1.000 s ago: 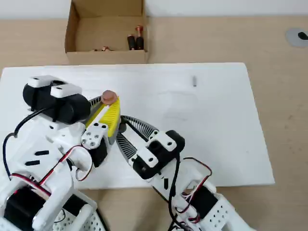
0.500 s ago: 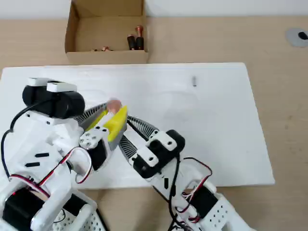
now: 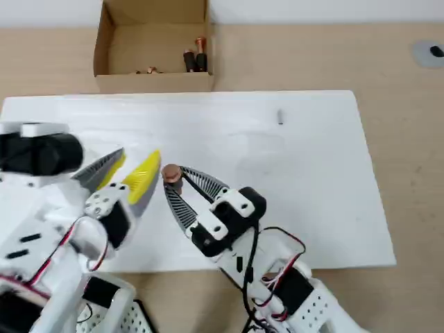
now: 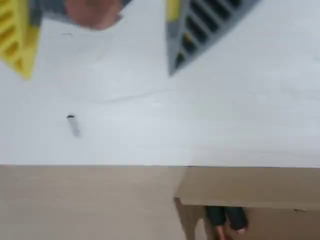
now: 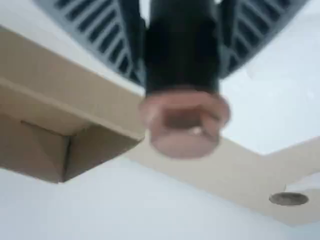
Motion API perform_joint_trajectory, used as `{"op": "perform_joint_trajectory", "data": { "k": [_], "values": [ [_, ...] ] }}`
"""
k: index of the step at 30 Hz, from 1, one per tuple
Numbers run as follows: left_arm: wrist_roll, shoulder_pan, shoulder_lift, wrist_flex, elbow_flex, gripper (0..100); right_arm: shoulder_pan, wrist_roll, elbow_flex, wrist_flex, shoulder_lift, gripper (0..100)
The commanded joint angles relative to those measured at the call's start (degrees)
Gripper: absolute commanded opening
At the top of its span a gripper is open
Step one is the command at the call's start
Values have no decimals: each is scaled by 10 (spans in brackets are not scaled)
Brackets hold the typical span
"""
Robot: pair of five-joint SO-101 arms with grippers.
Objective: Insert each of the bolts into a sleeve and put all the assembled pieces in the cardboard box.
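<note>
cardboard box (image 3: 101, 48): plain brown. inside it, black sleeves (image 3: 193, 62) with copper-coloured bolts (image 3: 200, 43). mat (image 3: 312, 180): white, on a tan table (image 3: 409, 139). left gripper (image 3: 139, 155): one yellow finger (image 3: 142, 177), one grey slatted finger (image 3: 104, 166). right gripper (image 3: 173, 177): dark grey slatted fingers (image 3: 198, 182) clasping a black sleeve (image 5: 182, 45) with a copper-pink bolt head (image 5: 185, 122). arms (image 3: 41, 243): white, with black motors (image 3: 38, 152) and red and black wires (image 3: 277, 239).

white mat (image 3: 312, 201) | wooden table (image 3: 409, 146) | 1 grey round disc (image 3: 427, 53) at table edge
</note>
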Motion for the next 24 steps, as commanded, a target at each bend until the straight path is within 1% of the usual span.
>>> {"op": "perform_joint_trajectory", "data": {
  "k": [1, 4, 6, 8, 12, 16, 19, 24],
  "values": [
    [1, -28, 6, 11, -50, 144, 43, -4, -22, -11, -36, 9],
    [0, -84, 4, 10, -43, 49, 87, -3, -51, -11, -15, 9],
    [-18, -111, 2, 10, -30, 4, 109, -3, -84, -13, 25, 9],
    [-34, -127, 0, 11, -11, 5, 125, -6, -131, -13, 81, 9],
    [-34, -148, 0, 15, 13, 5, 138, -6, -240, -14, 225, 9],
    [-33, -166, 0, 15, 34, 5, 161, -6, -346, -64, 380, 9],
    [-34, -161, -6, 15, 22, 5, 184, -6, -427, -106, 498, 9],
    [-36, -160, -74, 14, 29, 6, 206, -6, -570, -114, 690, 9]
  ]
}}
